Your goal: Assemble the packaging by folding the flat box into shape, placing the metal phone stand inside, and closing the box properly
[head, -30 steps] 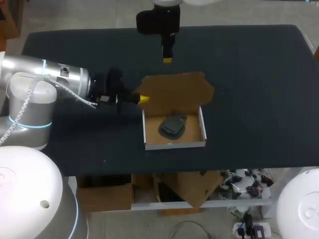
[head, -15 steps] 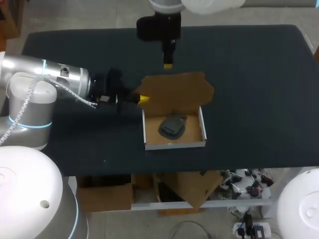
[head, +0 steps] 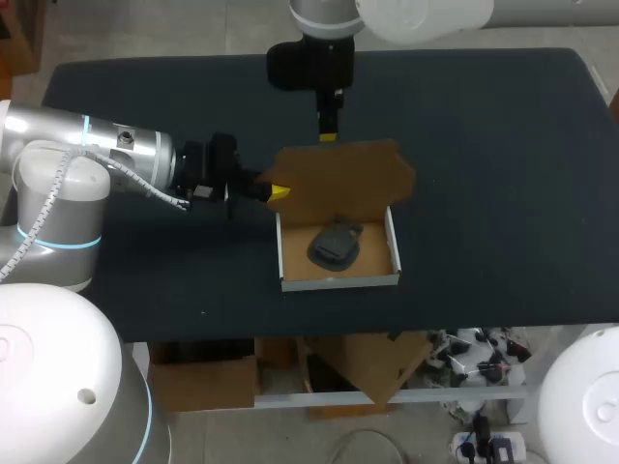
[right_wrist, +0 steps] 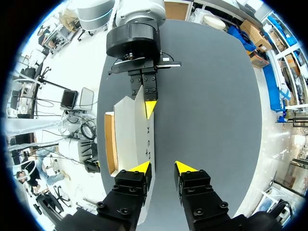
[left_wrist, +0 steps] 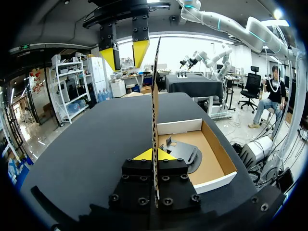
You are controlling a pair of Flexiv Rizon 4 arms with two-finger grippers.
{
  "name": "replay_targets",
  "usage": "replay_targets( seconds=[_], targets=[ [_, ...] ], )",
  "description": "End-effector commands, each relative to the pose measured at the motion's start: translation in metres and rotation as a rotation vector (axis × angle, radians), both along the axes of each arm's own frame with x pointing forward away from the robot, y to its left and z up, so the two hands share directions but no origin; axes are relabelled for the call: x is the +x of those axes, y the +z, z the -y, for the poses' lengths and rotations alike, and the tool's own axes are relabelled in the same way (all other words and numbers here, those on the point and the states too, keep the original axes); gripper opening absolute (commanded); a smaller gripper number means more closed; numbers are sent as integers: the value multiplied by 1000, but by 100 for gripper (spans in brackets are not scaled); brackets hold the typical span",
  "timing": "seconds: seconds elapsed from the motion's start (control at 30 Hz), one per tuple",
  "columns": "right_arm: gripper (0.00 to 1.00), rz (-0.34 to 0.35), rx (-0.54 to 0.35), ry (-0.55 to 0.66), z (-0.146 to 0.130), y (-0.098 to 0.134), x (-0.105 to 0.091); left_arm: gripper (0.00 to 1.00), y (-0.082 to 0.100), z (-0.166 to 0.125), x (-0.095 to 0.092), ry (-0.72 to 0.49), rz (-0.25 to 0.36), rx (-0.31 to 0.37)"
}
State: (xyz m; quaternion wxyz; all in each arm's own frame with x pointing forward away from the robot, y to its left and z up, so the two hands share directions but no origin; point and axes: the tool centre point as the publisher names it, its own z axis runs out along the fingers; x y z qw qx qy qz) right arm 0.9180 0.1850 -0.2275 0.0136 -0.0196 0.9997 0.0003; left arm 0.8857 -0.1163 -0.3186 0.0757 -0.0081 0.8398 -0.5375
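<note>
Clamps left jaws on upright lid (head: pixel 343 176), holds right jaws apart at its top edge, screens phone stand (head: pixel 334 245) from right wrist view.

No text, label, number or sign can be read on anything at the table. In the right wrist view, the white outer face of the box lid (right_wrist: pixel 129 137) carries a few small dark printed marks (right_wrist: pixel 147 140). They are too small to make out as letters or figures.
</note>
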Motion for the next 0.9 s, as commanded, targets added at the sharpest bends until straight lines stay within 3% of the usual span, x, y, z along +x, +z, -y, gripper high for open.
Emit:
replay_targets(
  seconds=[0.03, 0.9],
  targets=[
    [34, 10, 13, 2, 5, -2, -6, 0, -3, 1, 0, -3, -2, 0],
    [35, 5, 34, 49, 14, 5, -26, 0, -3, 1, 0, -3, -2, 0]
  ],
)
